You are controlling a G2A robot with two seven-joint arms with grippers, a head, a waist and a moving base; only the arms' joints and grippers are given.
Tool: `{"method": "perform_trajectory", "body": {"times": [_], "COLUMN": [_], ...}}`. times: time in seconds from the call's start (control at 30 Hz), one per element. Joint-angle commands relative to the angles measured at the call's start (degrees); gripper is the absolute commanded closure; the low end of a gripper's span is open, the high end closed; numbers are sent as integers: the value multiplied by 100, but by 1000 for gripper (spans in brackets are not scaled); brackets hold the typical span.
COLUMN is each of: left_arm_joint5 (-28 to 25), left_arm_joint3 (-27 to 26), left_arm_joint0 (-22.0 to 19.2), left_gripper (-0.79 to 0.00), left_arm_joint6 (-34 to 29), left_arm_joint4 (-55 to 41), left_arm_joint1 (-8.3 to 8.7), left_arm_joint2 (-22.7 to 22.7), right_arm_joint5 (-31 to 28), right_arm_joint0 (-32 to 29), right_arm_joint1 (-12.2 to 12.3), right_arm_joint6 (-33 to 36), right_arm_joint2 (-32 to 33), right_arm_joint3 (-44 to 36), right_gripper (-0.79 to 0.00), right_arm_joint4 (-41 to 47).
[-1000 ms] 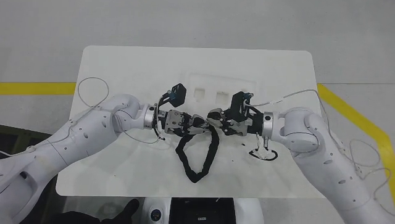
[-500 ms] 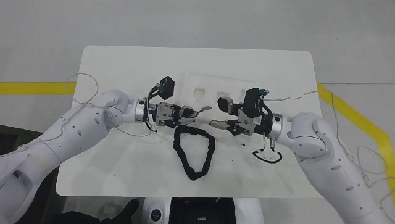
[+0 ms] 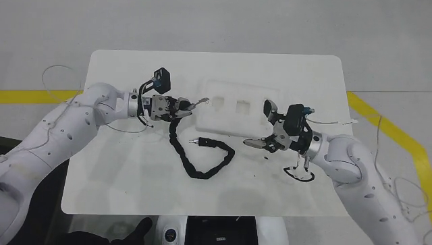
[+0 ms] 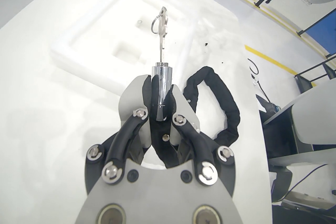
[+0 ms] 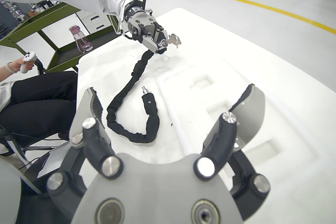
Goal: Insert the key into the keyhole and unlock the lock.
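Key (image 4: 162, 30) in lock cylinder (image 4: 162, 78) (left gripper (image 4: 159, 89) clamps cylinder).

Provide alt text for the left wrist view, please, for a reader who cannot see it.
The left gripper is shut on the lock's chrome cylinder, with the key inserted in its end. The black sleeved chain trails beside it onto the white table, and a white foam tray lies beyond.

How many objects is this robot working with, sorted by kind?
Black chain lock: 1
Metal key: 1
White foam tray: 1
Total: 3
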Motion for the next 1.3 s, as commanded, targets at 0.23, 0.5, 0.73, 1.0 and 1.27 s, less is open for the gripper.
{"method": "perform_trajectory", "body": {"times": [0.23,0.5,0.73,1.0,1.27], "left_arm_joint5": [143,-31,-31,-31,-31], "left_arm_joint3": [482,902,1033,1517,1653], "left_arm_joint0": [-63,-282,-547,-811,-807], "left_gripper": [-785,-785,-785,-785,-785], "left_arm_joint6": [-146,-145,871,2269,2981], "left_arm_joint4": [328,435,917,1754,2327], "left_arm_joint1": [-446,-833,-904,-800,-717], "left_arm_joint2": [-65,-156,-411,-739,-860], "right_arm_joint5": [102,491,646,711,739], "right_arm_joint0": [-7,199,388,467,495], "right_arm_joint1": [-8,-12,5,61,73], "right_arm_joint6": [-710,-855,-771,-568,-515], "right_arm_joint2": [237,425,679,1134,1271], "right_arm_joint3": [121,335,458,300,315], "right_gripper": [-785,-785,-785,-785,-785], "right_arm_joint4": [-867,-1559,-1719,-1912,-1892]}}
